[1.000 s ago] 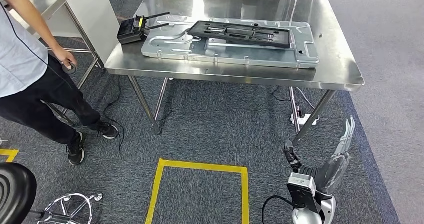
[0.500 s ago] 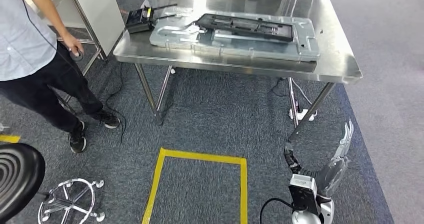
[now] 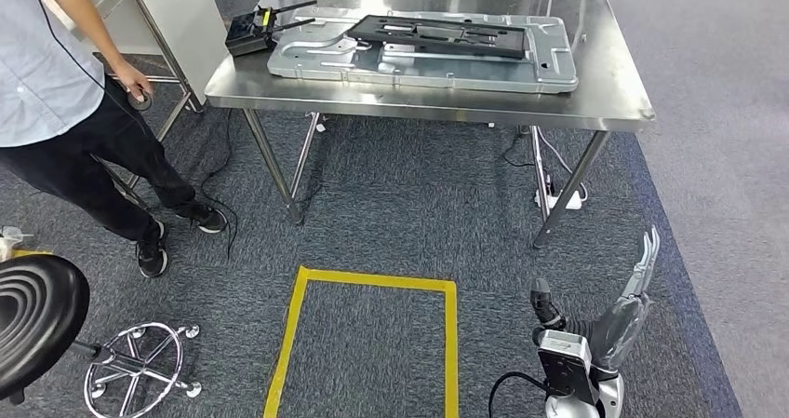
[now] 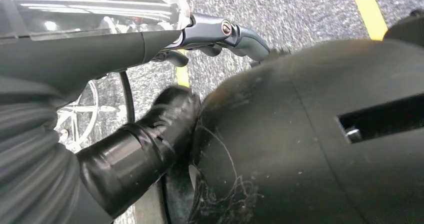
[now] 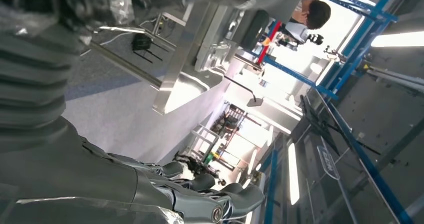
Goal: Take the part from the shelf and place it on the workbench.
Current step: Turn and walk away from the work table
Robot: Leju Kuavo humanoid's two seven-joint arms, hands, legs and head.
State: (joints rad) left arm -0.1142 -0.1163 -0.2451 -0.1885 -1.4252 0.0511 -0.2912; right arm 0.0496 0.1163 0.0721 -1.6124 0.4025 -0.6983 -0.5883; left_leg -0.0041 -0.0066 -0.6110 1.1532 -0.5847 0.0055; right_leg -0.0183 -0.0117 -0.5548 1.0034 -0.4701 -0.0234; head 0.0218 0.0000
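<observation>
The whole head view has shifted since the earlier pictures: the camera has moved, so the steel counter (image 3: 614, 92) now sits higher in the picture, with its far edge cut off at the top. The black part (image 3: 437, 36) lies flat on the large grey plate (image 3: 423, 60) on the counter, as before, with a black radio (image 3: 249, 34) just beside the plate's left end.

The right hand (image 3: 637, 283) hangs low beside the counter's right legs, fingers stretched out and holding nothing. The left hand (image 4: 220, 32) appears in its wrist view with fingers extended over carpet, nothing in them; dark body parts hide much around it.

A person (image 3: 65, 92), cut off at the left edge, stands by another table. A black stool (image 3: 37, 320) is cropped at the lower left. Yellow tape (image 3: 372, 283) marks the carpet.
</observation>
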